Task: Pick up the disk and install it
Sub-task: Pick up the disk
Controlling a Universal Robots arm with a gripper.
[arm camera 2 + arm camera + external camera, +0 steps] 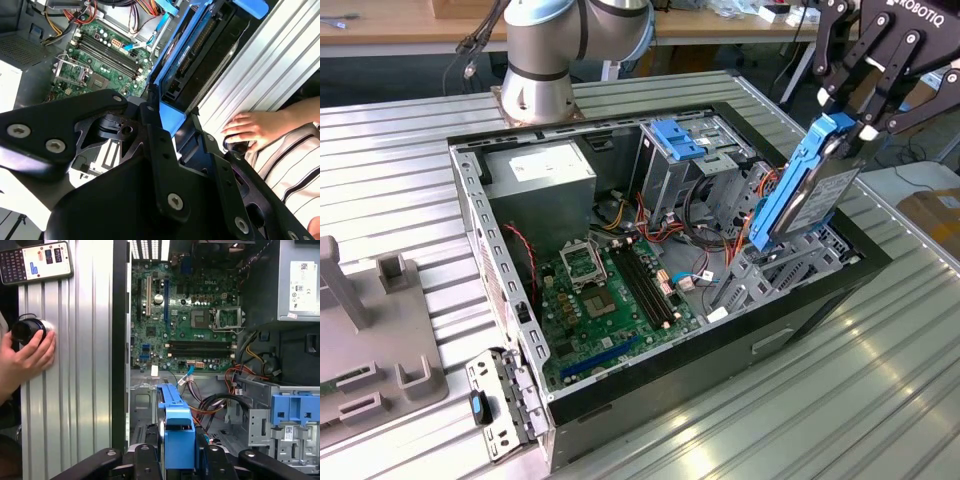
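Computer case [770, 335] mid-desk [840, 420], top open. Motherboard [610, 300] on case floor. Power supply [540, 175] in far corner toward exterior view's left, drive cage [675, 175] beside it along far wall. Disk [805, 190] tilted above case end at exterior view's right, clamped between fingers [146, 462]. Robot base [535, 90] on desk behind case. Hand [27, 352] on desk beside case.

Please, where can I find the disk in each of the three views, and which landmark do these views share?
Exterior view: the disk, tilted, is held by the gripper above the computer case, toward the exterior view's right.
Second wrist view: the disk extends from the gripper, next to the ribbed table.
First wrist view: the disk is seen edge-on, blue carrier foremost, held in the gripper.
Shared landmark: the green motherboard.
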